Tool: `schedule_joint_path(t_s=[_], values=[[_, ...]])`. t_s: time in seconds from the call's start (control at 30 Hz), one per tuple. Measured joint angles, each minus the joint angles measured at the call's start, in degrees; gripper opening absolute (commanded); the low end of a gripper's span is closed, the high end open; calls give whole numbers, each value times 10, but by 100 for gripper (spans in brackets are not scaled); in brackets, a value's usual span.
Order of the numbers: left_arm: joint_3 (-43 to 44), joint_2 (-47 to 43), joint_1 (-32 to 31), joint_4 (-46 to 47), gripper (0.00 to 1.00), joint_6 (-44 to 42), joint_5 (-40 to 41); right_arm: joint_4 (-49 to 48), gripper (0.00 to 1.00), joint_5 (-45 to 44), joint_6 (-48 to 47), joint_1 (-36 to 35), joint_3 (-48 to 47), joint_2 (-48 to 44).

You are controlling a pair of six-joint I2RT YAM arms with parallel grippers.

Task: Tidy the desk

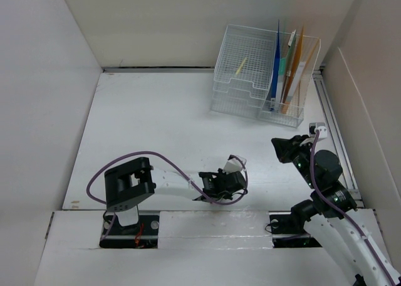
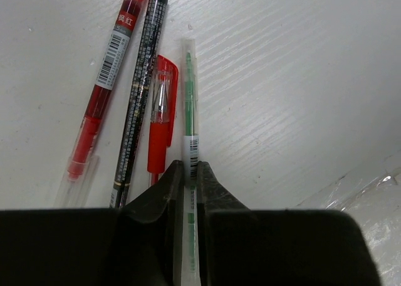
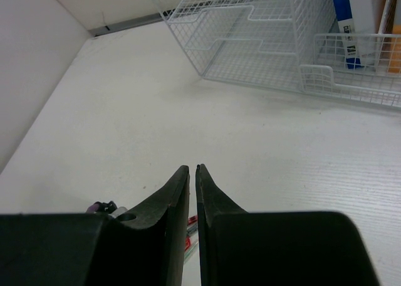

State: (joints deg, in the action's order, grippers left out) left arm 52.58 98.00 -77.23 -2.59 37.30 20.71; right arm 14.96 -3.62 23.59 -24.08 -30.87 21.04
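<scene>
One flat white desk (image 1: pixel 156 123) is seen filling the enclosure, bounded by white walls at its left, far and right edges; near the middle of its near edge four pens are laid side by side, roughly parallel. A green pen (image 2: pixel 190 104) is pinched by the barrel between the closed fingers of the left gripper (image 2: pixel 189 173); just beside it a short red pen (image 2: pixel 161 120), a black pen (image 2: pixel 141 91) and a labelled red pen (image 2: pixel 103 91) are left lying on the surface; whether the green pen is lifted clear of the desk cannot be told. The right gripper (image 3: pixel 192 176) is held over the right side of the desk, its fingers pressed together with nothing between them. A white wire organizer (image 1: pixel 233 98) is set at the far right corner; upright folders (image 1: pixel 276 66) are filed in its right end.

The step in hand is judged to be the picking of the green pen; next, a clean lift is called for, without the neighbouring red pen being dragged along; a carry towards the far right corner, presumably to the organizer, is then likely to be needed.
</scene>
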Motion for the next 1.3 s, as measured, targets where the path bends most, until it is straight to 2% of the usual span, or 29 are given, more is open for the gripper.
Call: schedule_joint_path(t_s=[0.3, 0.53, 0.63, 0.77, 0.93, 1.17, 1.23, 1.3], values=[[15, -2, -3, -24, 0, -4, 7, 0, 14, 0, 0, 0, 0, 0], [114, -54, 9, -70, 0, -31, 34, 0, 14, 0, 0, 0, 0, 0], [168, -78, 48, -62, 0, -55, 32, 0, 14, 0, 0, 0, 0, -1], [233, -87, 146, -41, 0, -90, 17, 1, 14, 0, 0, 0, 0, -3], [398, -19, 269, -37, 0, -134, -11, 1, 14, 1, 0, 0, 0, -5], [836, 244, 358, -75, 0, -194, -46, 0, 14, 11, 0, -3, 0, -2], [895, 290, 378, -69, 0, -201, -62, 0, 14, 13, 0, -4, 0, -2], [888, 302, 399, -63, 0, -203, -80, 0, 14, 16, 0, -4, 0, 0]])
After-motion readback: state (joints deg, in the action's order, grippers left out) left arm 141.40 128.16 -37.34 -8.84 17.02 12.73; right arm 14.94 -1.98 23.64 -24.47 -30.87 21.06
